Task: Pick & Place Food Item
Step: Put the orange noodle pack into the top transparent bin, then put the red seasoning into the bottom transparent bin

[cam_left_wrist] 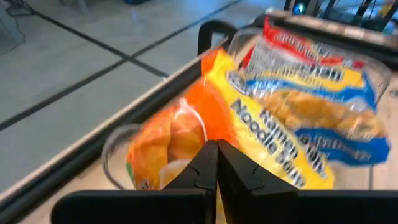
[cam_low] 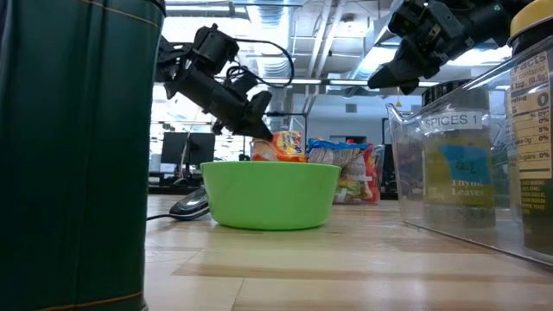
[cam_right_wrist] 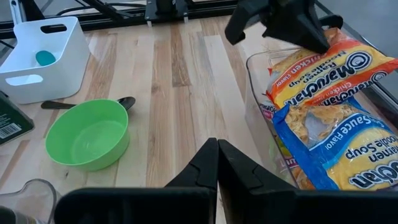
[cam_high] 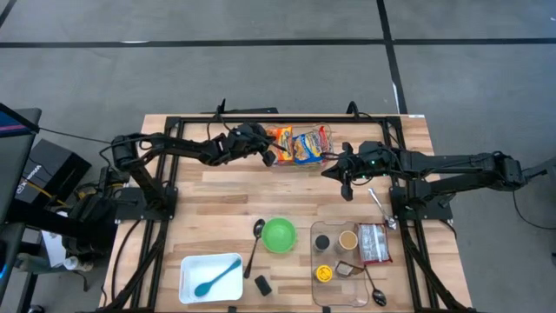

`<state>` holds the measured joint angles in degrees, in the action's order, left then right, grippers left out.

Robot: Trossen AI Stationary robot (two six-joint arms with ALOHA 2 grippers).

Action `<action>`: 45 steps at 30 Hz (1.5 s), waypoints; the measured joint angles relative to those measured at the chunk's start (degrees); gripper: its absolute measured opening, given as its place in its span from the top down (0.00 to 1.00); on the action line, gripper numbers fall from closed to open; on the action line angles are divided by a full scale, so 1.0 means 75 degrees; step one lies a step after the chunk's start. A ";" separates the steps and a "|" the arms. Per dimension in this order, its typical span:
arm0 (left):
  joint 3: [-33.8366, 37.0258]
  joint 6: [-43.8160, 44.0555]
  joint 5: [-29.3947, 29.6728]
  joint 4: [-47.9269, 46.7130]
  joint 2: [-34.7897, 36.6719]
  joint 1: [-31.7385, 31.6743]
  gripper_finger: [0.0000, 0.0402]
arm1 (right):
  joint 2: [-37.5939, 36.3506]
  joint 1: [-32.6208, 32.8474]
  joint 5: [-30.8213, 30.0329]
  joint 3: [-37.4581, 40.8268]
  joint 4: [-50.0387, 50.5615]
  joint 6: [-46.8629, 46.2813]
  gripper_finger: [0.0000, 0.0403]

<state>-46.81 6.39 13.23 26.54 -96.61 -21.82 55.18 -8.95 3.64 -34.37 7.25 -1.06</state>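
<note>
A clear container (cam_right_wrist: 250, 62) at the table's far middle holds ramen packets: an orange one (cam_right_wrist: 323, 68) and a blue-and-yellow one (cam_right_wrist: 336, 143). My left gripper (cam_high: 269, 156) is at the container's left end, shut at the orange packet (cam_left_wrist: 174, 137), and also shows in the low view (cam_low: 259, 128). My right gripper (cam_high: 345, 180) is shut and empty, above the table right of the container. My left gripper is empty, its two shut fingers at the orange packet's upper edge (cam_right_wrist: 318, 38). The fingers slant down from the table's left side. The packet lies tilted, its lower part on the other packets in the container; the gripper hides the exact spot.
A green bowl (cam_high: 279, 235) stands at the near middle, with a spoon (cam_high: 257, 236) beside it. A white bin (cam_high: 210, 278) with a blue spoon is at the near left. A clear spice tray (cam_high: 347, 261) is at the near right. Black frame rails (cam_high: 261, 117) run along the far edge.
</note>
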 joint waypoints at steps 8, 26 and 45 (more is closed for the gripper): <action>0.0000 0.0095 0.0226 0.0030 -0.0316 -0.0140 1.00 | 0.0000 -0.0003 -0.0003 0.0000 0.0000 0.0000 1.00; 0.0012 0.0396 0.0242 0.0015 -0.0247 -0.0231 0.99 | 0.0000 0.0000 -0.0003 0.0000 0.0011 0.0003 1.00; 0.0012 0.0391 -0.0189 -0.1243 0.2149 0.1375 0.99 | -0.0003 0.0000 0.0000 0.0000 0.0169 0.0000 1.00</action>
<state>-46.72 9.32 11.81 17.22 -80.50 -11.51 55.16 -8.95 3.64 -34.37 8.52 -1.06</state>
